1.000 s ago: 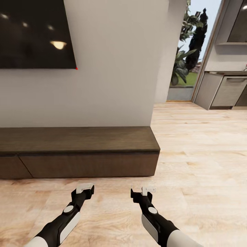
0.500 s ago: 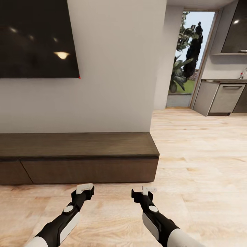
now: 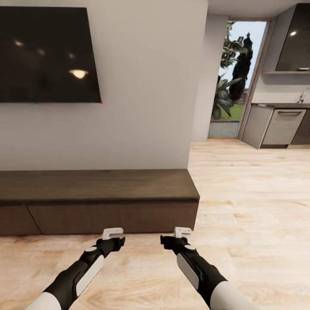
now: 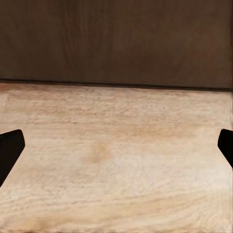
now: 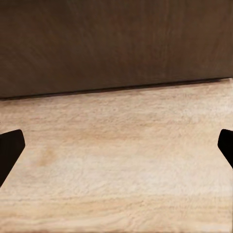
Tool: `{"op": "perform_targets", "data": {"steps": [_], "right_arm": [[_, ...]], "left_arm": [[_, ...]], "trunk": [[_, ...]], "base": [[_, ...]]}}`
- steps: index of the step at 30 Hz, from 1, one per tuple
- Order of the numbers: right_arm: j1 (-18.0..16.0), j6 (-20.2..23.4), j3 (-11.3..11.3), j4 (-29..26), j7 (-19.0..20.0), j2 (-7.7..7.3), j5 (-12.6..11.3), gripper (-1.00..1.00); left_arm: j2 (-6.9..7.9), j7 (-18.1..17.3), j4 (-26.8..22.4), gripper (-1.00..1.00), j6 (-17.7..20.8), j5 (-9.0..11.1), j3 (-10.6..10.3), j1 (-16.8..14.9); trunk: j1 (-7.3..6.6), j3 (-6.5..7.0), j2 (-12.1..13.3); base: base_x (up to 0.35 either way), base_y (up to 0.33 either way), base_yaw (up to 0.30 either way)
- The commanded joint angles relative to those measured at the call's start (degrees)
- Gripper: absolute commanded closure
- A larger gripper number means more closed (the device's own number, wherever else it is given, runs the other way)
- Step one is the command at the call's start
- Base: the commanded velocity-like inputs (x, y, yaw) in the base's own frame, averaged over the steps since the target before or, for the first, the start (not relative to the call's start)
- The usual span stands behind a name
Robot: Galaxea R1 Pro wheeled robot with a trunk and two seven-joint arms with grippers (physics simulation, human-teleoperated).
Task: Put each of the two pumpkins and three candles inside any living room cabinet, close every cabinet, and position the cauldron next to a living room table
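Faced the long dark cabinet (image 3: 99,202) against the wall, drawers shut. Left gripper (image 3: 113,234) and right gripper (image 3: 182,232) hovered low over the floor (image 3: 258,206), jaws apart, empty. Judged heavy, rigid, handle-less: best gripped at a drawer's edge.

Long dark-brown cabinet (image 3: 99,202), drawers closed.

head high facing cabinet (image 3: 99,202), wrists low, seemingly near it
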Motion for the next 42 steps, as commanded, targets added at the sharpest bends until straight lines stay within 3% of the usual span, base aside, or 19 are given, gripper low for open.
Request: {"op": "perform_targets", "data": {"steps": [1,6,9,19,23,25,30,34,42], "right_arm": [[0.0,1.6,0.0,-0.3,-0.5,-0.07,-0.4,-1.00],[0.1,6.0,-0.4,-1.1,-0.5,-0.21,-0.3,-1.00],[0.1,6.7,-0.5,-1.1,-0.5,-0.64,-0.3,-1.00],[0.2,7.0,-0.5,-1.1,-0.4,-1.34,-0.3,-1.00],[0.2,7.0,-0.5,-1.1,-0.4,-2.30,-0.3,-1.00],[0.2,7.1,-0.5,-1.1,-0.4,-2.75,-0.3,-1.00],[0.2,7.1,-0.5,-1.1,-0.4,-4.16,-0.4,-1.00],[0.2,7.1,-0.5,-1.0,-0.4,-5.02,-0.4,-1.00],[1.4,6.8,-2.8,-0.8,-0.3,-5.79,-0.4,-1.00]], "left_arm": [[0.09,0.5,-0.4,-1.00,1.5,1.5,-0.3,-0.1],[0.13,0.4,-0.7,-1.00,5.1,6.6,-0.3,-0.1],[0.06,0.5,-0.7,-1.00,6.3,7.3,-0.3,-0.1],[0.09,0.9,-0.6,-1.00,8.0,7.9,-0.2,-0.1],[0.11,1.2,0.0,-1.00,8.5,7.8,-0.1,-0.1],[0.10,1.3,1.6,-1.00,8.7,7.8,-0.2,-0.1],[-0.10,1.1,12.8,-1.00,8.7,7.9,-0.2,-0.6],[-0.08,1.1,17.4,-1.00,8.7,7.9,-0.2,-0.9],[0.13,1.3,20.1,-1.00,8.3,7.9,-0.3,-0.9]], "trunk": [[-0.24,0.12,0.4],[-1.33,1.02,2.4],[-1.99,1.56,3.6],[-4.19,3.36,7.6],[-5.07,4.07,9.2],[-5.51,4.43,10.0],[-6.61,5.33,12.0],[-7.48,6.05,13.6],[-9.24,7.48,16.8]], "base": [[0.000,0.000,0.000],[0.000,0.000,0.000],[0.000,0.000,0.000],[0.000,0.000,0.000],[0.000,0.000,0.000],[0.000,0.000,0.000],[0.000,0.000,0.000],[0.000,0.000,0.000],[0.000,0.000,0.000]]}}
